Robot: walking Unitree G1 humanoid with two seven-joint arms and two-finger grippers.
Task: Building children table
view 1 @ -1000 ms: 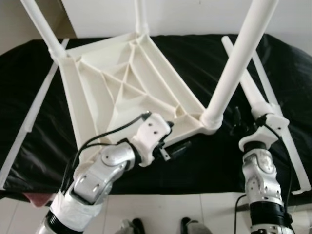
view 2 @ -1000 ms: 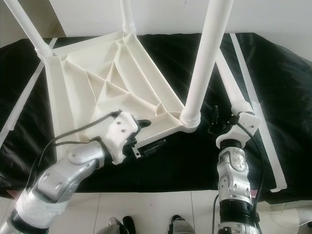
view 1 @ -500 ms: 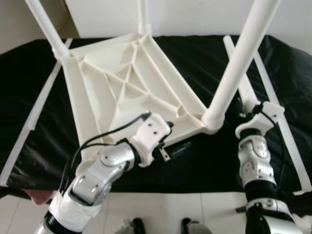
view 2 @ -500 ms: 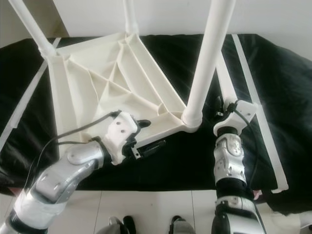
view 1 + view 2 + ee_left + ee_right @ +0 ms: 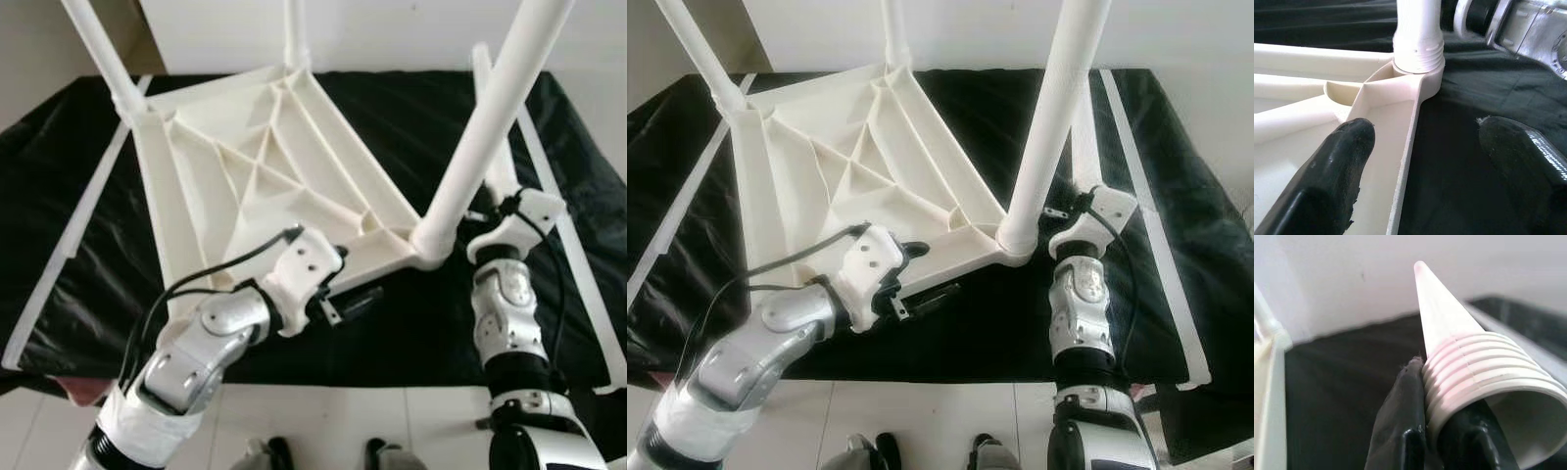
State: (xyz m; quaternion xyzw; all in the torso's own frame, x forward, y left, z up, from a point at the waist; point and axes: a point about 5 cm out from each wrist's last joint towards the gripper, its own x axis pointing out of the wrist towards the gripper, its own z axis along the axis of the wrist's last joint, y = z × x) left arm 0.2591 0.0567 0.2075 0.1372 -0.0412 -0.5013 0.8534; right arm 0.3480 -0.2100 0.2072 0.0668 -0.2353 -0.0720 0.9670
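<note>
An upside-down white plastic table top (image 5: 255,186) lies on black cloth with three white legs standing in its corners; the nearest leg (image 5: 480,137) rises from the near right socket (image 5: 1418,54). My left gripper (image 5: 1425,129) is open, one finger over the near rim and one over the cloth. A loose fourth leg (image 5: 1459,342) is held at its threaded end by my right gripper (image 5: 1437,396), which is shut on it just right of that socket. The loose leg (image 5: 1085,137) points away, partly hidden behind the standing leg.
The black cloth (image 5: 411,108) covers a low surface whose near edge meets white floor tiles (image 5: 323,431). Long white strips lie along the left (image 5: 69,245) and right (image 5: 578,245) sides. A white wall stands behind. Dark shoes (image 5: 269,452) show at the bottom.
My right gripper has moved forward and toward the near right socket, swinging the loose leg from a diagonal lie to pointing straight away. The left arm has stayed in place.
</note>
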